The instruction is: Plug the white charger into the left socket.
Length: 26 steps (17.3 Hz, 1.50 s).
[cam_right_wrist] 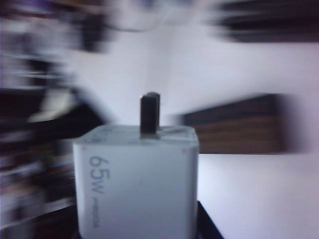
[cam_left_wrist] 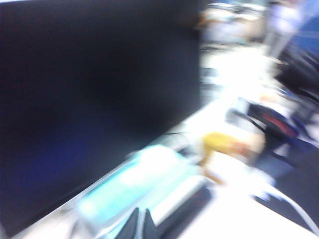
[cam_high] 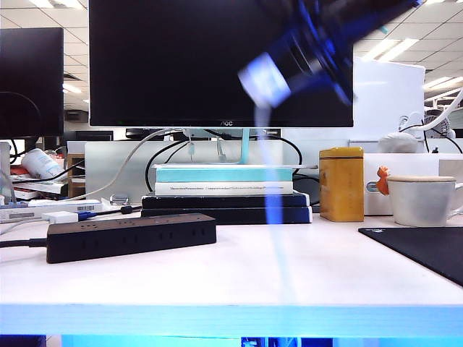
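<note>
Exterior view: right gripper [cam_high: 271, 79] aloft, pinching white charger [cam_right_wrist: 135, 181]; left gripper [cam_left_wrist: 140, 224] pressed together; power strip [cam_high: 130, 236] near table's [cam_high: 239, 282] left edge

A black monitor [cam_high: 221, 61] stands at the back of the white desk [cam_high: 239, 278], with a stack of books [cam_high: 226, 194] beneath it. Right of the books sit a yellow tin [cam_high: 341, 183] and a white mug [cam_high: 423, 199]; a black mat [cam_high: 423, 249] lies nearer
</note>
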{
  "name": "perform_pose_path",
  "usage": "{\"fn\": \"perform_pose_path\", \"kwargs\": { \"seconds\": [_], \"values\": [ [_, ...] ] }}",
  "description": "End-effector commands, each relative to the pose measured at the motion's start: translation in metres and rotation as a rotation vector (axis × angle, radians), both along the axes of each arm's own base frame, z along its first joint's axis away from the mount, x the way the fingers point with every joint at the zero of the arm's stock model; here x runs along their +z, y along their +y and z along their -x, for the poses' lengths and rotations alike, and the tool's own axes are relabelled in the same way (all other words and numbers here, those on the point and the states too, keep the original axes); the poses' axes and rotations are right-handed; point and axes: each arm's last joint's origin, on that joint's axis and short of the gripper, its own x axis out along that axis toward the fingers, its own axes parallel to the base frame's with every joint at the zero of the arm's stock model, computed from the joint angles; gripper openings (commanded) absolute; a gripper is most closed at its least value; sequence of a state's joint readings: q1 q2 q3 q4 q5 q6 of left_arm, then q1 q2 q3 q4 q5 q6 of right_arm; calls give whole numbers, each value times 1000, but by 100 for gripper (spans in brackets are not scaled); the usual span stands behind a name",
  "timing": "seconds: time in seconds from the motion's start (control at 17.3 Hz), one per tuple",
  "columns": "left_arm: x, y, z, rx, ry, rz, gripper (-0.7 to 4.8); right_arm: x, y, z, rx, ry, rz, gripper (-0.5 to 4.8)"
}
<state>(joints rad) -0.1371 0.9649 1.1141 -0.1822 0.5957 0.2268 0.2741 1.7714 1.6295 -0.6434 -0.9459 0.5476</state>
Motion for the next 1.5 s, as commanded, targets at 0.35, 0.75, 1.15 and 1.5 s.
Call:
{"fn": "perform_pose_path", "kwargs": {
  "seconds": [0.35, 0.75, 1.15, 1.5],
  "values": [
    [-13, -80, -22, -172, -526, -468, 227, 43, 27, 4, 200, 373, -362, 83],
    [-25, -87, -38, -131, -786, -815, 377, 74, 41, 20, 295, 303, -406, 83],
    [-15, -90, -36, -195, -956, -737, 418, 76, 45, 23, 301, 328, -404, 83],
    [-16, -90, -36, -198, -954, -745, 417, 82, 64, 33, 353, 360, -413, 83]
  ]
}}
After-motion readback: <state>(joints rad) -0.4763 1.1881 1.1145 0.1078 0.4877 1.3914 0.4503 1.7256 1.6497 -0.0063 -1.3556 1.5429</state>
